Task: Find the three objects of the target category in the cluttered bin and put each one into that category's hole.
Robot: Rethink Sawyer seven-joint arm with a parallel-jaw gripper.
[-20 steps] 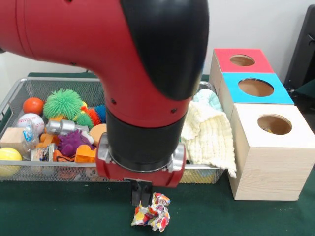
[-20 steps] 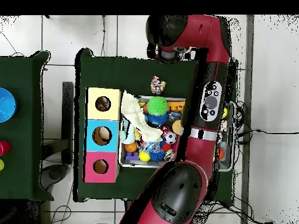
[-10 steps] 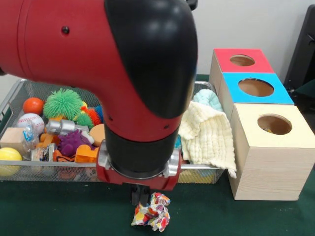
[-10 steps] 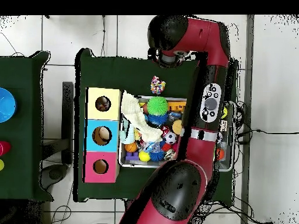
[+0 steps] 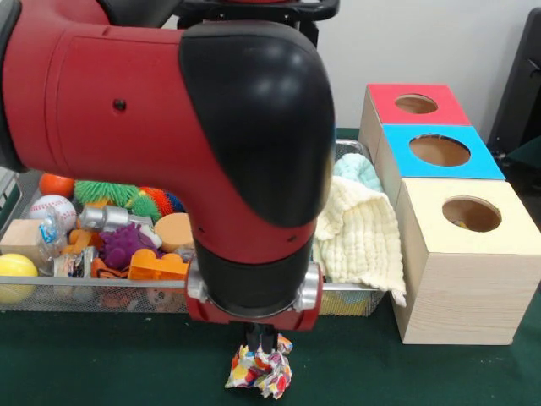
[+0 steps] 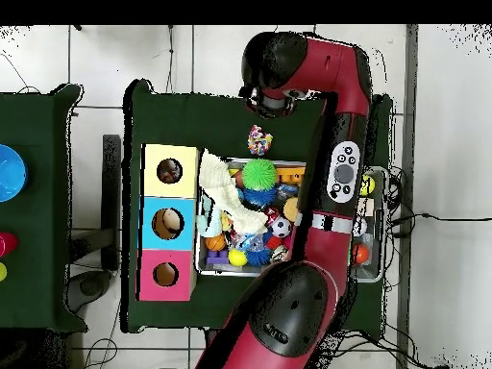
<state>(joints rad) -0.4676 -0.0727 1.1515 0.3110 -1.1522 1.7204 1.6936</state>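
Note:
One fabric-strip ball [image 5: 260, 370] lies on the green table cover in front of the wire mesh bin [image 5: 51, 298], outside it. It also shows in the overhead view [image 6: 258, 140], beyond the bin [image 6: 378, 274]. My gripper [image 5: 260, 338] hangs straight down under the red wrist, higher than the ball but not yet over it. Its tips show in front of the ball's top edge in the front view. The yellow-topped box's hole [image 5: 471, 213] is at the right, and shows in the overhead view [image 6: 169, 171]. No other fabric ball shows in the bin.
The bin holds a green spiky ball [image 5: 106, 193], a baseball [image 5: 52, 210], a yellow ball [image 5: 15, 271] and several other toys. A pale muslin cloth [image 5: 359, 233] drapes over the bin's right end. Blue-topped [image 5: 439, 150] and red-topped [image 5: 416, 104] boxes stand behind the yellow one.
In the front view the arm has swung to the right. The gripper has moved from beside the ball's left side to in line with it there, not yet over it. The ball has not moved.

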